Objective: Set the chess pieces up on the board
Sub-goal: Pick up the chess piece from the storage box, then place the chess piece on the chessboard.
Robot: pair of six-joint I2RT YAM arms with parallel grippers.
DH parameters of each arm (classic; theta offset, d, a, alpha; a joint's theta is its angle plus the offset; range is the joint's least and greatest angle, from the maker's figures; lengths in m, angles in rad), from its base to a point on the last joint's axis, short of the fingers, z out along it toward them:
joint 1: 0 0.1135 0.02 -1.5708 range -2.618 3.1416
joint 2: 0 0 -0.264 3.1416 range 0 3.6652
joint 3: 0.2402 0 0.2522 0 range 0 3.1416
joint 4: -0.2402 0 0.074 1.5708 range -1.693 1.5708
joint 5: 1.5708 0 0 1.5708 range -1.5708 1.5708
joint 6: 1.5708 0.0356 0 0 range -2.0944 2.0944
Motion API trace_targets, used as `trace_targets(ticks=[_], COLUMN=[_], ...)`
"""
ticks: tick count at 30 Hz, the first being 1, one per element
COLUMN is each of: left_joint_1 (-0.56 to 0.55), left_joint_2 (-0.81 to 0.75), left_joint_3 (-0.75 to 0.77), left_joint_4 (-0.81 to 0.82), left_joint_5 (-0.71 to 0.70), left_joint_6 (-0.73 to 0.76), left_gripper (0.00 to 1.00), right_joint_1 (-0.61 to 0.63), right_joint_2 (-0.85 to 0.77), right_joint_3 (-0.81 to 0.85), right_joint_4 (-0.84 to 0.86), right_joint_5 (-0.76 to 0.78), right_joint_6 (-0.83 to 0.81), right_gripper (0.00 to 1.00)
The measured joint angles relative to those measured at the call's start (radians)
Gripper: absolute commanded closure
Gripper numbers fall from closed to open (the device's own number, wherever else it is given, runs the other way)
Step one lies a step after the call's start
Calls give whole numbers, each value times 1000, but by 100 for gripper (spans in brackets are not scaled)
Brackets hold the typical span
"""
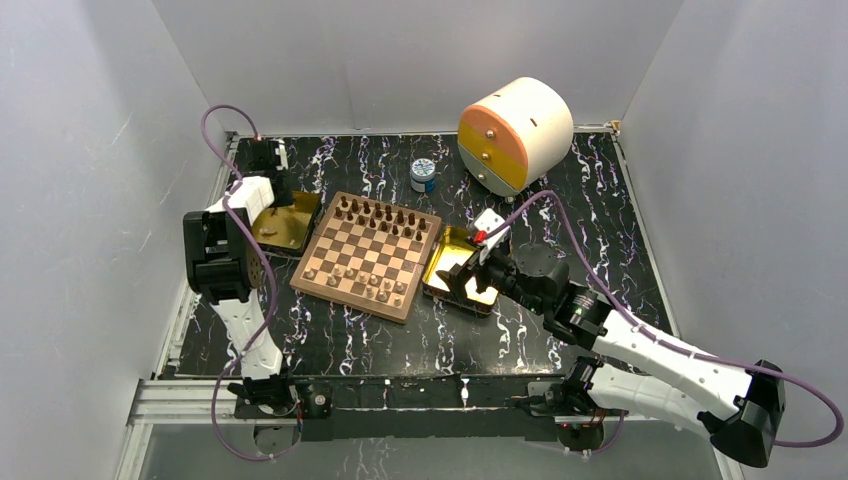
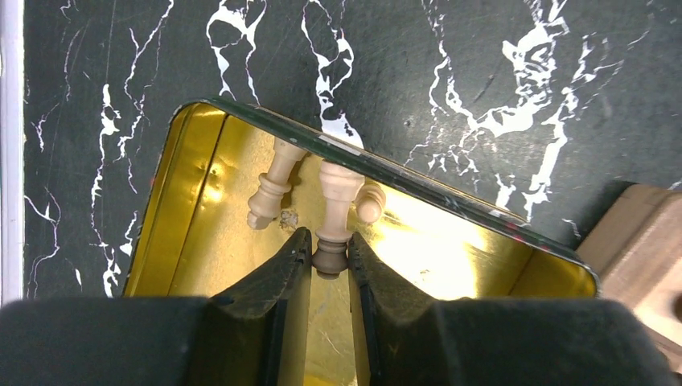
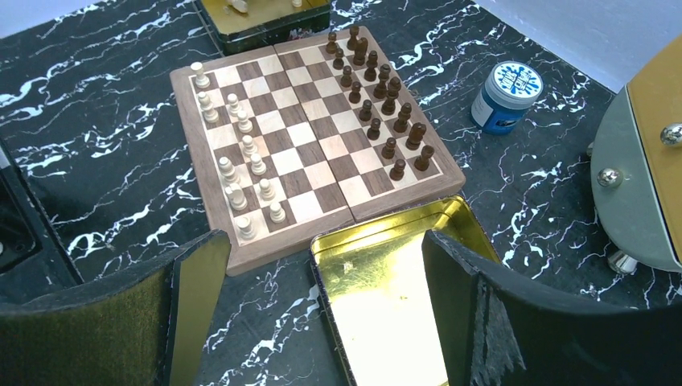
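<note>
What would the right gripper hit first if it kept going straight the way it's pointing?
Most likely the left arm, since the right gripper points nearly level and would pass above the gold tray and the board. Depth is unclear: it could meet the arm or the wall beyond it.

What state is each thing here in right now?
left hand, closed on the base of a pale piece
left tray, open, pieces lying inside
right hand, wide open, holding nothing
right tray, open, no pieces seen inside
board, unfolded flat
dark pieces, standing in two rows
pale pieces, standing, rows with gaps
jar, upright, lid on
</note>
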Motion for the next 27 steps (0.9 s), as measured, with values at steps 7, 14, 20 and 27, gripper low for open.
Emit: trace_targets(ticks=[7,14,20,27], left_joint_1=[0,0,-2,-49], left_joint_2=[-35,-98,-258,-424], left_joint_3=[44,53,51,51], left_joint_4=[-111,-262,-331,-370], left_joint_5=[45,113,203,332], left_joint_6=[-66,-123,-177,-246], left_gripper=[91,94,97,97], right_joint_1=[0,0,0,0], right_joint_2=[-20,3,36,77], right_joint_3=[0,0,1,23], right_joint_4=[0,-1,4,31], right_joint_5=[-7,-21,-38,-45], right_joint_6=[51,84,73,-9], right_gripper=[1,1,4,6])
